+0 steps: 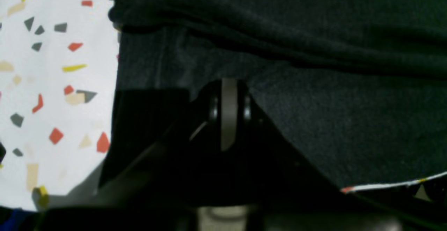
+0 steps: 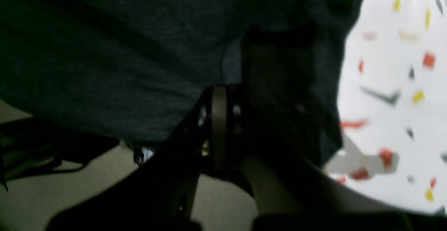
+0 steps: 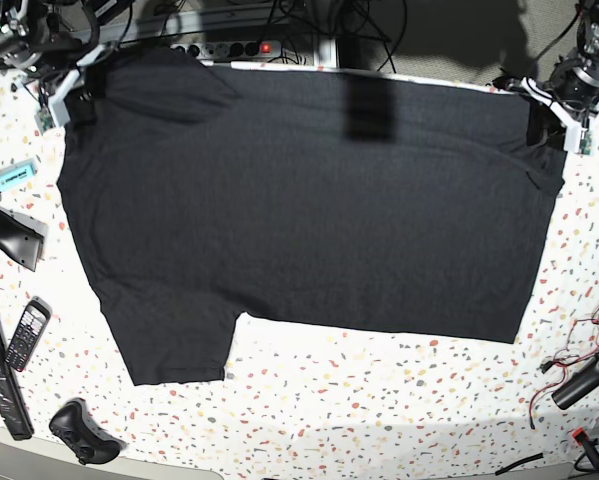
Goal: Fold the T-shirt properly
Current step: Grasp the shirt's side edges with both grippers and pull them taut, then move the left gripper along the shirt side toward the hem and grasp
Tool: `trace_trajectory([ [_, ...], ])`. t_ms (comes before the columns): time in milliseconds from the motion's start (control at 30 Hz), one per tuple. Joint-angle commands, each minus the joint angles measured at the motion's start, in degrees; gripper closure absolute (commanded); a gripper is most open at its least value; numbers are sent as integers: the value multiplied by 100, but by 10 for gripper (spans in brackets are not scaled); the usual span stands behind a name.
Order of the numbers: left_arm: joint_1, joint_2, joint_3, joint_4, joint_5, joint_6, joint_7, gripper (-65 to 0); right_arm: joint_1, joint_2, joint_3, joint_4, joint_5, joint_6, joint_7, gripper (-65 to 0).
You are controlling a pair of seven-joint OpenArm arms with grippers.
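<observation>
- Our left fingers (image 1: 228, 114) and right fingers (image 2: 219, 126) are clenched on the far corners of the T-shirt (image 3: 309, 210), which lies spread plain side up on the desk (image 3: 379, 410).
- We judge a thin pinch could slip, or uneven pulling skew the fold.
- Near the sleeve lie a phone (image 3: 26, 335), a game controller (image 3: 79, 432) and a highlighter (image 3: 11, 177); dragged cloth could catch them.
</observation>
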State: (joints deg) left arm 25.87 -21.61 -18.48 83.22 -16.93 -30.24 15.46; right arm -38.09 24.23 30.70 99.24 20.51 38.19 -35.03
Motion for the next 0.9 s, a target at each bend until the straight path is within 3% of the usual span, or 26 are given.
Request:
trace_trajectory([
  [0,57,-50,-2,74,166,22,337,0,13,85,66,125,83,-4,57,0],
  [100,-7,-118,-2,337,166,20,339,0,28,87,83,321,400,-4,55,0],
  [300,-339,-452,-24,940,166,24,343,0,153,140,122,1056,435,-9,24,0],
  [533,-1255,-697,-24,896,166,177,350,-128,1106,142,197,1187,487,-96,-22,-161],
  [667,-2214,-697,-22,162,-118,184,577,-127,1611,131,190,1117,573,-96,-26,-168],
  [867,-4100,-699,155,-1766,-308,-133,597,-127,2013,131,190,870,717,-94,26,-168],
])
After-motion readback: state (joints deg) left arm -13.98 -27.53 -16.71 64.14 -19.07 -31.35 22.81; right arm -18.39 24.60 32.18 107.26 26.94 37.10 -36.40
